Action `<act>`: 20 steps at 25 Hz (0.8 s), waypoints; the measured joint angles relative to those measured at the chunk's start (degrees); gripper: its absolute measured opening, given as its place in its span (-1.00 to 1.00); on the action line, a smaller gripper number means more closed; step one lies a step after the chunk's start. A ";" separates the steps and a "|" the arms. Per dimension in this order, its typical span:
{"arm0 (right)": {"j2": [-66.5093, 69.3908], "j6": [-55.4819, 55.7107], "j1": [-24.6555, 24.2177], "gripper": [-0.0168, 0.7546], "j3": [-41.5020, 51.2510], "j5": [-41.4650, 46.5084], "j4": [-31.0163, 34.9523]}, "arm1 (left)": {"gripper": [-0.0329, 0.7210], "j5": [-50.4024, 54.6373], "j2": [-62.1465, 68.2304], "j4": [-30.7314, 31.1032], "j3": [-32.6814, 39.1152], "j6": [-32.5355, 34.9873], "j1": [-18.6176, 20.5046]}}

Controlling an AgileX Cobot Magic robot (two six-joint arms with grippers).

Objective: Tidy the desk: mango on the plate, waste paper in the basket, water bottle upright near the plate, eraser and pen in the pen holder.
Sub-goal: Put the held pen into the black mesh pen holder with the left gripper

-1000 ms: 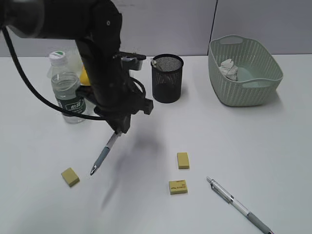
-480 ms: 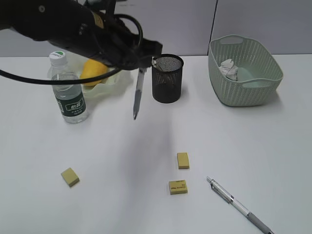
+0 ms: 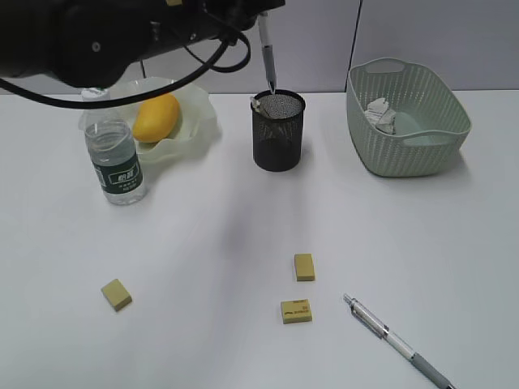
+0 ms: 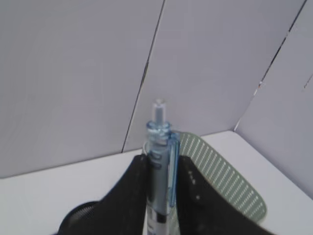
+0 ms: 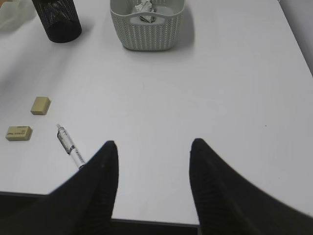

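White desk and grey partition walls framed the scene. At the centre of the work, a pen hung nearly upright with its tip just above the mouth of the black mesh pen holder, pinched between the jaws of the left gripper. The likeliest fault was a release with the tip off-centre: it looked close to the near-left rim, so the pen could strike the wire edge, tip out onto the desk, or nudge the light cup over. A slip in the grip seemed possible too, the barrel being smooth. Outward from there, the mango lay in the plate, the water bottle stood beside it, and the waste paper sat in the basket. Three erasers and a second pen lay on the desk. The right gripper hovered open and empty over the desk.
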 joint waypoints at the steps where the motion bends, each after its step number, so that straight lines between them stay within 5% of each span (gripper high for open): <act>1: 0.00 0.00 0.00 0.04 0.00 0.00 0.00 | -0.55 -2.28 0.63 0.00 0.00 0.00 0.28; 7: 0.00 0.00 0.00 0.04 0.00 0.00 0.00 | -0.55 -11.60 8.09 0.05 -3.64 0.00 2.53; 20: 0.00 0.00 0.00 0.04 0.00 0.00 0.00 | -0.55 -14.22 23.04 6.59 -12.39 1.76 4.24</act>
